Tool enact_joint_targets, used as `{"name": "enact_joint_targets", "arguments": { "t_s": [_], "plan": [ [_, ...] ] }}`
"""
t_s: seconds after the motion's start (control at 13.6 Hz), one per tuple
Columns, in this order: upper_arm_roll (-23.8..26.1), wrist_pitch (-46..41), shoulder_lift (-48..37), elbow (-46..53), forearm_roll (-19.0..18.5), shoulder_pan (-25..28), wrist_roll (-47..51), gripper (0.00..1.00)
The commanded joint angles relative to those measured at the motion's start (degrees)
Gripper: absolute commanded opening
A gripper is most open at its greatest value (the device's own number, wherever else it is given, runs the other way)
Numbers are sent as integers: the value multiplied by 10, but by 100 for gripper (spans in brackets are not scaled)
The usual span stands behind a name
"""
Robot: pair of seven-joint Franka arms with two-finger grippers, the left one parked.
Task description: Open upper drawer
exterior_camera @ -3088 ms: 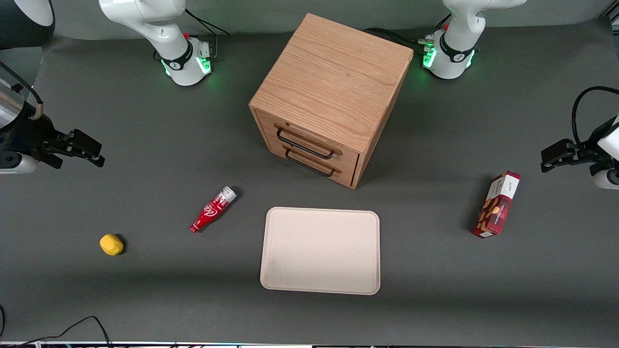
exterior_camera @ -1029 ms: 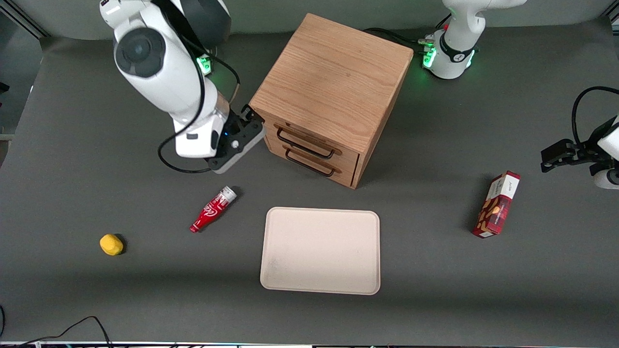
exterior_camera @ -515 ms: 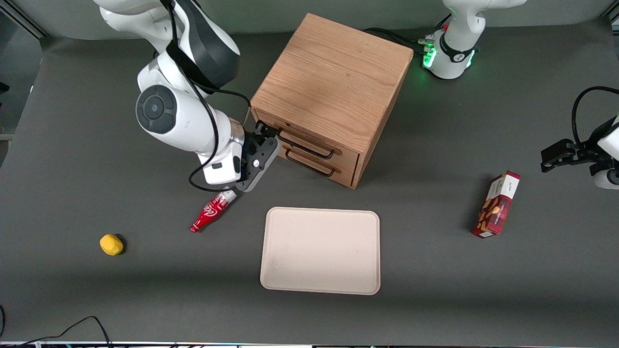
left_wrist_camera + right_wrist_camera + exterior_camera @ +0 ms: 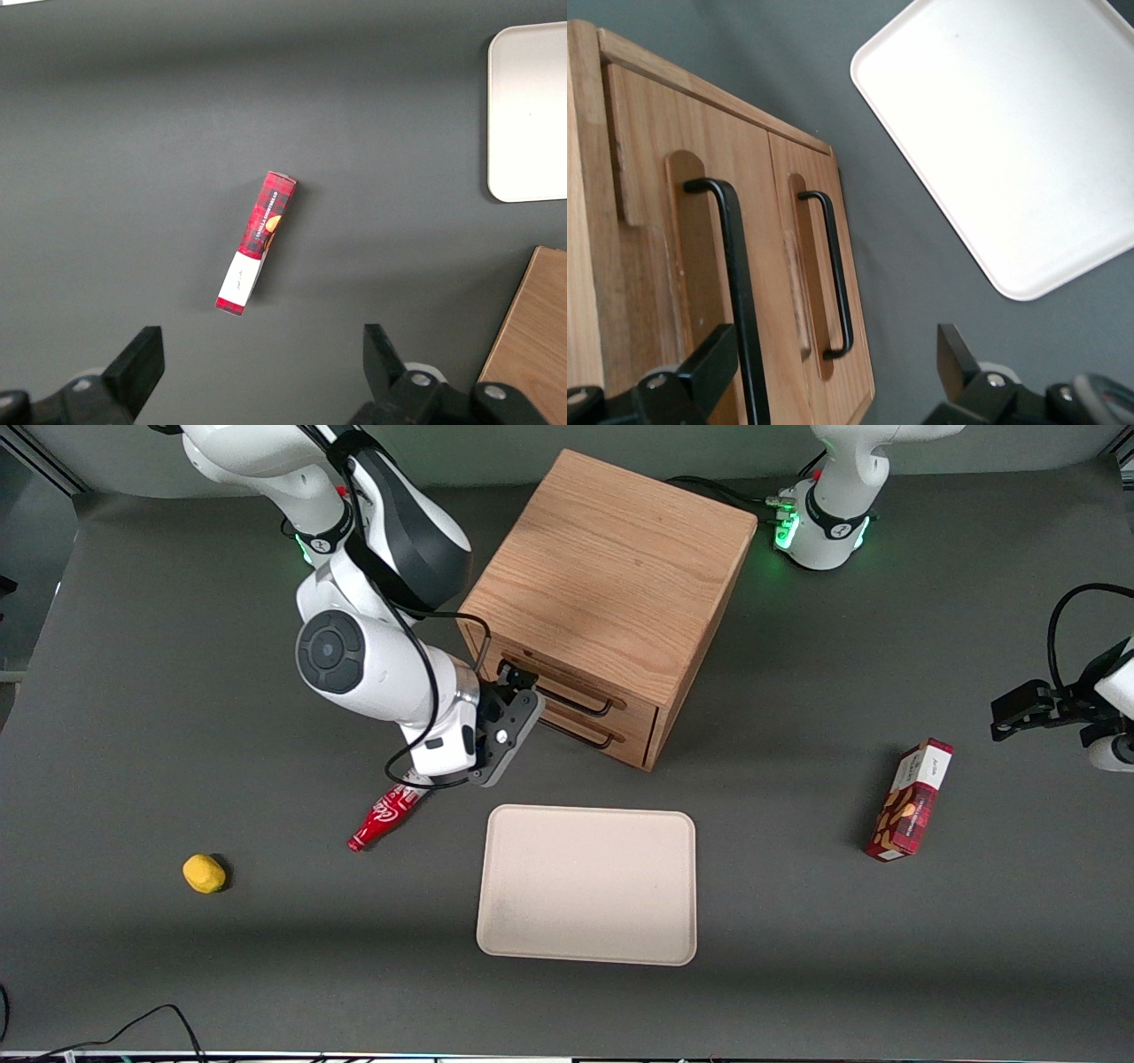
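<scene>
The wooden cabinet (image 4: 611, 576) stands at the table's middle, with both drawers shut. The upper drawer (image 4: 567, 684) has a black wire handle (image 4: 580, 701); the lower drawer's handle (image 4: 576, 731) is just below it. My right gripper (image 4: 521, 685) is open and empty, right in front of the drawer fronts at the end toward the working arm. In the right wrist view the upper drawer (image 4: 647, 177) and its handle (image 4: 733, 283) run past one finger (image 4: 700, 372). The lower handle (image 4: 837, 274) lies between the spread fingers of the gripper (image 4: 828, 372).
A cream tray (image 4: 586, 884) lies nearer the front camera than the cabinet. A red bottle (image 4: 385, 819) lies under my wrist, and a yellow object (image 4: 204, 872) lies toward the working arm's end. A red box (image 4: 912, 799) (image 4: 257, 243) lies toward the parked arm's end.
My right arm swung in from the table's edge to the cabinet. Over the last second the gripper moved along the drawer fronts toward the handles. The drawers have not moved.
</scene>
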Motion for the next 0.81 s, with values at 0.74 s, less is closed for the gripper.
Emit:
{"name": "enact_joint_targets", "arguments": {
  "t_s": [0.74],
  "plan": [
    [39,27,23,-2,14,1,-16,100]
  ]
}}
